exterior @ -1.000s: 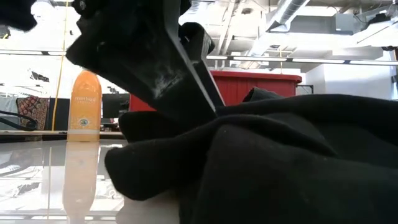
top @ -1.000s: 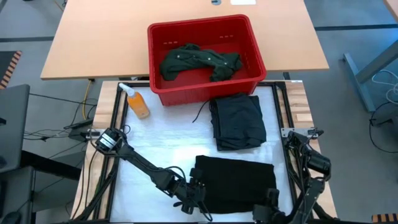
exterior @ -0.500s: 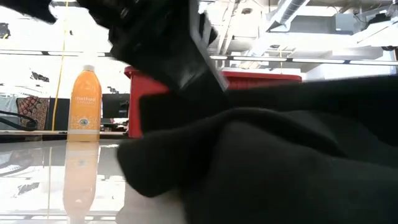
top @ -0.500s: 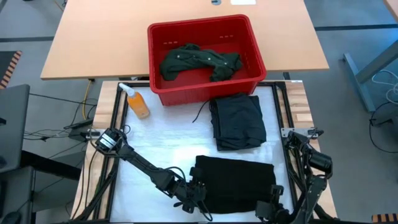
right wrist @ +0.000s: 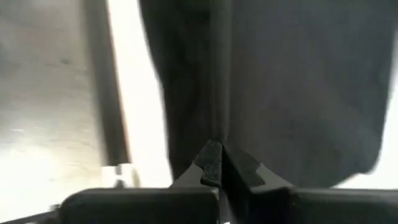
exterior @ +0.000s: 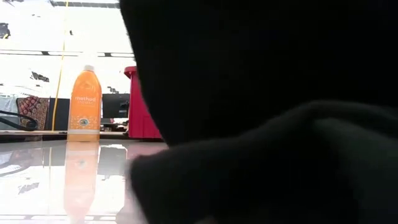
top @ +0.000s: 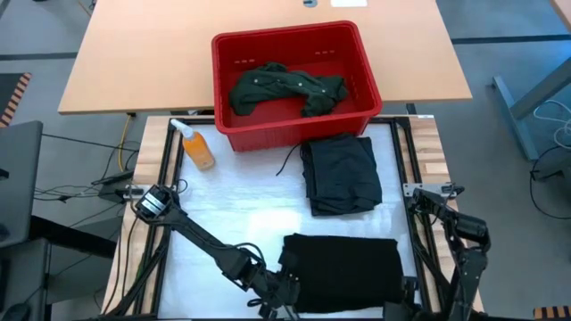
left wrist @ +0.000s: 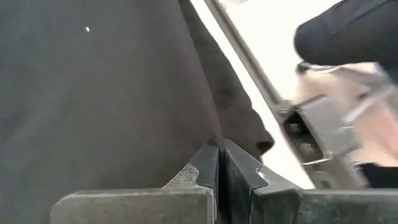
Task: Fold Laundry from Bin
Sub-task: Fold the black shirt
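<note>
At the left of the table an orange bottle (top: 197,148) stands upright on the white work surface (top: 232,209), just beside the near left corner of the bin (top: 292,82). The left gripper (top: 284,290) is at the near edge of the table, its fingers (left wrist: 208,163) pressed together on the left near corner of a black garment (top: 343,270), with the cloth pinched between them in the left wrist view. That black garment is stretched between the two grippers, its near side lifted off the surface, and in the low view it fills most of the frame as a dark mass. Behind it, toward the bin, a folded dark garment (top: 341,173) rests on the surface, apart from the black one. The bin stands at the far edge of the work surface with a dark green shirt (top: 284,87) crumpled inside it. The right gripper (right wrist: 216,163) is at the black garment's right near corner, its fingers closed tight on the cloth's edge.
</note>
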Controlling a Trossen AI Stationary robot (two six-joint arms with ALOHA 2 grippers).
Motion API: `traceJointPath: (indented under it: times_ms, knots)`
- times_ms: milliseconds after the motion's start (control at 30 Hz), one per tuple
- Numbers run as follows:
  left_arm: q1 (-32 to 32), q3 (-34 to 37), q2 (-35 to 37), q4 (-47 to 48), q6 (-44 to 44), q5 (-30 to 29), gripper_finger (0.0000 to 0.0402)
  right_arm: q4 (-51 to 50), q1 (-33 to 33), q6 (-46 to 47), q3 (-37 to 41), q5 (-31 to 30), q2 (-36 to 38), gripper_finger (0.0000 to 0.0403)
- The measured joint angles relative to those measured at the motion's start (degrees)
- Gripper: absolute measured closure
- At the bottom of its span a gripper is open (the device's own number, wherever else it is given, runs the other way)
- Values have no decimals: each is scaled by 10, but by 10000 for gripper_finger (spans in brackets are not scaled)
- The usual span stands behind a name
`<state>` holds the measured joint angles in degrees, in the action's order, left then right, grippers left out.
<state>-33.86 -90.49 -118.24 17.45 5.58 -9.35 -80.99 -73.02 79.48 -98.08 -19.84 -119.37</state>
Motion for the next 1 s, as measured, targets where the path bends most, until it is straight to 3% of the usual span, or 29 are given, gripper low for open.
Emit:
traceJointPath:
  times_ms: [100, 267, 567, 767, 867, 1000]
  knots:
    - [-4, 10, 0, -15, 25, 12, 401, 40, -4, 15, 0, -2, 0, 370]
    - [-8, 10, 0, -17, 24, 17, 387, 20, 8, 106, 0, 12, 1, 349]
    - [-8, 11, 0, 1, 35, 32, 308, 46, 23, 100, 0, 76, 18, 309]
    - [5, 11, 4, 6, 31, 9, 279, 112, 13, 106, 0, 10, 83, 283]
    - [20, 11, 0, -6, 24, -37, 278, 72, 6, 188, 0, -26, 105, 270]
    - [45, 11, -18, -17, 22, -43, 278, 12, -5, 341, 31, -8, 121, 256]
